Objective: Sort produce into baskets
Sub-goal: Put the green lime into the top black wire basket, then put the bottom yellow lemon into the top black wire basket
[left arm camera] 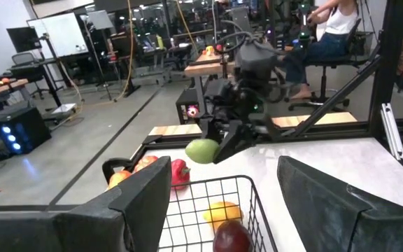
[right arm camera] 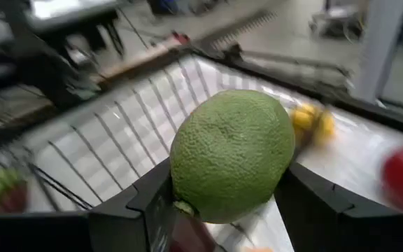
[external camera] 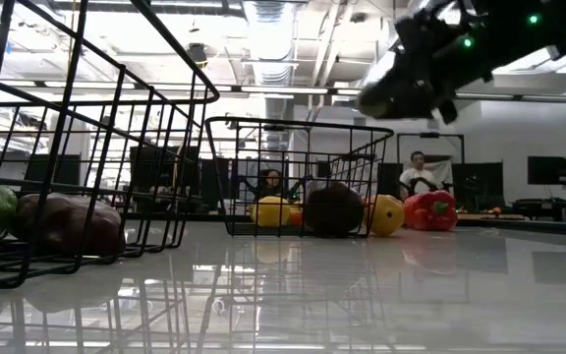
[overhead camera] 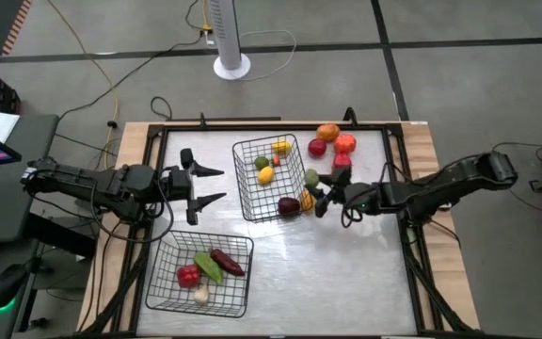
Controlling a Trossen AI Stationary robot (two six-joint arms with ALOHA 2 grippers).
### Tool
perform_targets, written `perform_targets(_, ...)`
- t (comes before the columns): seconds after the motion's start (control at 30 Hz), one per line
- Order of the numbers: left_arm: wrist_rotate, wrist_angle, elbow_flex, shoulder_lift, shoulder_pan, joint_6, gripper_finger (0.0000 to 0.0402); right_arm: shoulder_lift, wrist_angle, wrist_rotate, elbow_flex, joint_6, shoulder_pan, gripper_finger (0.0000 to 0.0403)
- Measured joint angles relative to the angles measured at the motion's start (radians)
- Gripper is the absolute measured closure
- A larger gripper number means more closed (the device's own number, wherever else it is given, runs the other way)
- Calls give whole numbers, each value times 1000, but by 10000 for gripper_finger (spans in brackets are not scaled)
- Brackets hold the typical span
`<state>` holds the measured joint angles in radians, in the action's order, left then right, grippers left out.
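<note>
right claw: right gripper (overhead camera: 319, 193) clamped on a green fruit (right arm camera: 231, 152), fingers on both its flanks, fruit lifted off the table (wrist view shows it filling the jaws)
why held so: side pinch keeps the round fruit from rolling out; likely carried toward the fruit basket (overhead camera: 249, 179) for the drop
basket vs claw: upper basket's near wall sits just beside the claw, on the side toward the left arm; already holds yellow pieces (overhead camera: 281, 147) and a dark maroon one (overhead camera: 289, 204), so green fruit probably belongs here
loose produce: orange (overhead camera: 327, 132) and red pieces (overhead camera: 344, 144) lie on the table just behind the claw, toward the far edge, still unsorted
second basket: lower basket (overhead camera: 163, 282) well apart from the right claw, holds a red piece, a green one, a dark chili-like one, a white one (looks like the veg side)
left claw: left gripper (overhead camera: 208, 185) spread wide, empty, hovering beside the fruit basket's other wall, waiting
risk: release too early and the fruit could hit the rim wire and roll away
</note>
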<state>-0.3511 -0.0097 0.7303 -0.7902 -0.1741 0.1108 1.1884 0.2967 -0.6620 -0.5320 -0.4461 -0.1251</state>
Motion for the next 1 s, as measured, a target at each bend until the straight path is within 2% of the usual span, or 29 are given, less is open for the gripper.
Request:
perform_targets(0.23,0,1,0,0,0,-1,152,170,272,14,0,132,-34,165)
perform_targets(0.37,0,0,0,0,0,-3,152,233,283,19,-12,151,-19,152)
perform_targets(0.6,0,-3,0,0,0,-1,152,237,253,174,-50,152,11,101)
perform_targets(0.73,0,-3,0,0,0,-2,152,228,163,178,-68,156,9,82)
perform_targets(1.0,0,-11,0,0,0,-3,152,48,-352,51,-126,-34,-7,80)
